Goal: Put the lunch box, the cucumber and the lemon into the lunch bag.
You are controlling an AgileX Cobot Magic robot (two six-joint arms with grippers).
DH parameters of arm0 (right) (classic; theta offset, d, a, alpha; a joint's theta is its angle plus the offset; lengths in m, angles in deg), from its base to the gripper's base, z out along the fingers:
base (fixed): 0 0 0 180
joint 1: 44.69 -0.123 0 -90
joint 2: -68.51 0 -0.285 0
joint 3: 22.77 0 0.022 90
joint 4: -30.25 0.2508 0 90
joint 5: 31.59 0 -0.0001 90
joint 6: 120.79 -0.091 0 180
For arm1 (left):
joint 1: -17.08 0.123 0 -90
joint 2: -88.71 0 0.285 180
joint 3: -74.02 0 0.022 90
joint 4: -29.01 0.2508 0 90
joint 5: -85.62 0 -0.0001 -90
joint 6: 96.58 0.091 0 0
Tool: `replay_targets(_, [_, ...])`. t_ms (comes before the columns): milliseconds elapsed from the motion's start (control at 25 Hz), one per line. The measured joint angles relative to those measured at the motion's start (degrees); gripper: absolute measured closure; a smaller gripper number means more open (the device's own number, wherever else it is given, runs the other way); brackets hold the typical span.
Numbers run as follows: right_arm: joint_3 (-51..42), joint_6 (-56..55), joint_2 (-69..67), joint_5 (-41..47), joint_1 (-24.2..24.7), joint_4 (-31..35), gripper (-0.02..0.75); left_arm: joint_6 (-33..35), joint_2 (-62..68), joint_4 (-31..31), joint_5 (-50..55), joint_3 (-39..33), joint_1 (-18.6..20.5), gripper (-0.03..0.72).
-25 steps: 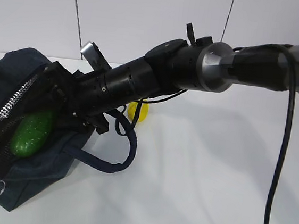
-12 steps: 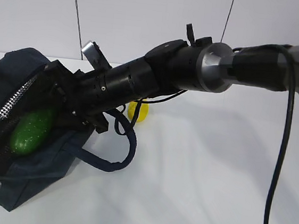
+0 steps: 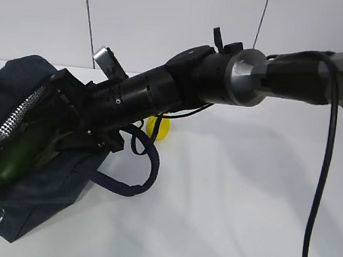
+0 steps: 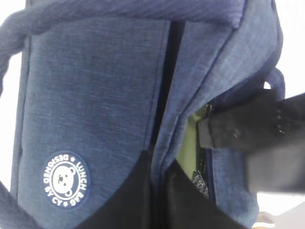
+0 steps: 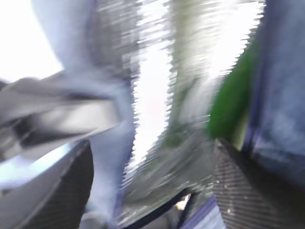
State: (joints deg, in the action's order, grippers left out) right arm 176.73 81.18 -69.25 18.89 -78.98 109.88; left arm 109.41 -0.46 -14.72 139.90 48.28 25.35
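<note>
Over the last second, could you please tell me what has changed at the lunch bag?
The cucumber has sunk deeper into the lunch bag, from lying bright at the opening to mostly shadowed inside. The right arm stayed reaching into the bag's mouth, and the lemon stayed on the table behind it.

A bare lab-style test bench: plain white tabletop (image 3: 243, 203), blank white wall panels (image 3: 171, 18), nothing homely.

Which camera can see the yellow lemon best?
The exterior view: the lemon sits on the white table behind the right arm, partly hidden but clearly yellow. The left wrist view shows mainly the lunch bag and the right gripper, and the right wrist view is blurred, so neither shows it.
</note>
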Motion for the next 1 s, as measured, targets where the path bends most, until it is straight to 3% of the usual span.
replay_targets(320, [0.00,8.86,0.00,4.53,0.00,6.78,0.172,0.22,0.00,-0.09,0.00,0.00,0.00,0.689])
replay_targets(480, [0.00,11.37,0.52,6.61,0.00,7.02,0.172,0.29,0.00,0.01,0.46,0.00,0.00,0.689])
replay_targets(640, [0.00,11.37,2.99,7.46,0.86,2.48,0.172,0.34,0.00,0.01,0.91,0.00,0.00,0.689])
replay_targets(1000, [0.00,2.82,8.17,8.90,5.75,-14.62,0.172,0.34,0.00,0.34,0.99,0.00,0.00,0.689])
